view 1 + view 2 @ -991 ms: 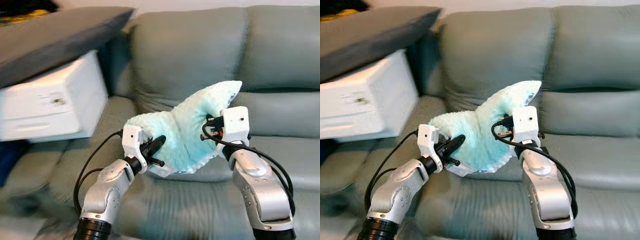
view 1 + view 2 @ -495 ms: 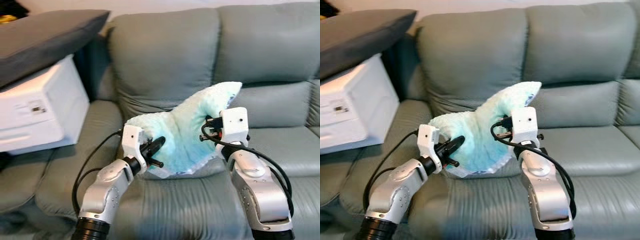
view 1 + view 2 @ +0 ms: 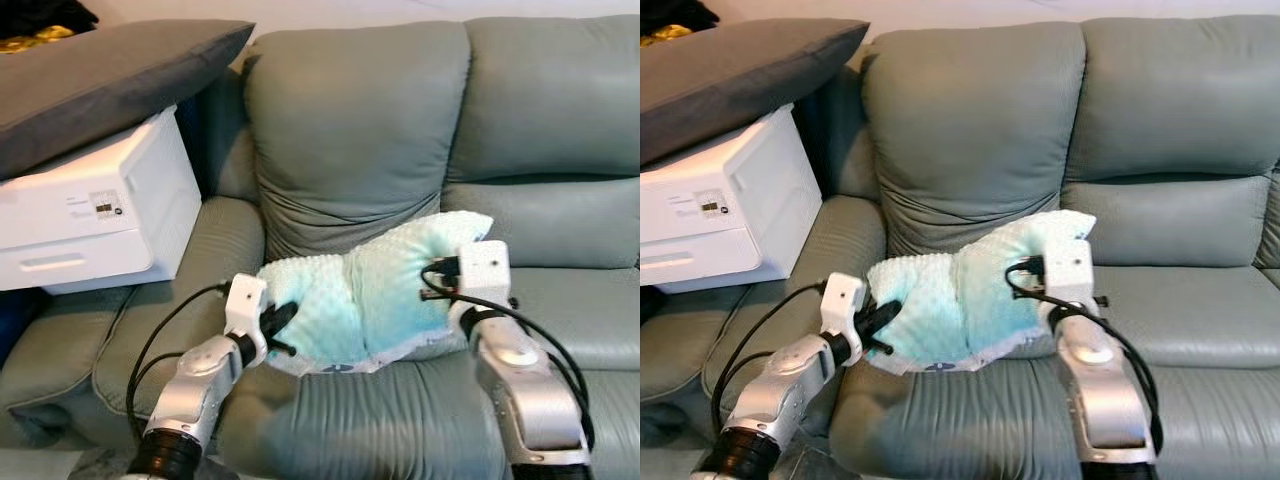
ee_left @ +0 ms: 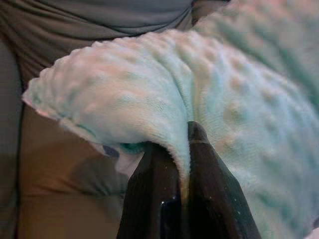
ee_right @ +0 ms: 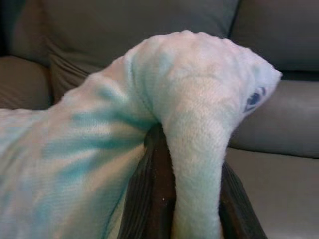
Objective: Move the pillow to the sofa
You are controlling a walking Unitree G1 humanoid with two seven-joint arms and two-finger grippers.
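Ahead of both grippers the sofa's back cushion point(image 3: 350, 120) rises close behind the pillow point(image 3: 370, 300), blocking any forward reach. Beyond the right gripper point(image 3: 440, 275) the seat cushion point(image 3: 580, 300) lies open. Past the left gripper point(image 3: 280, 325), the armrest point(image 3: 190, 270) and white printer point(image 3: 90, 215) stand in the way.

Both silver arms are reaching forward, elbows bent, wrists angling inward toward the pillow point(image 3: 365, 300). Left gripper point(image 4: 183, 149) is pinching a fold at the pillow's left edge, its black fingers point(image 4: 152, 189) pressing together with fabric between them. Right gripper point(image 5: 184, 149) is clamping the pillow's upper right corner, fabric draping over its fingers point(image 5: 157, 199). Black cables are looping from each wrist.
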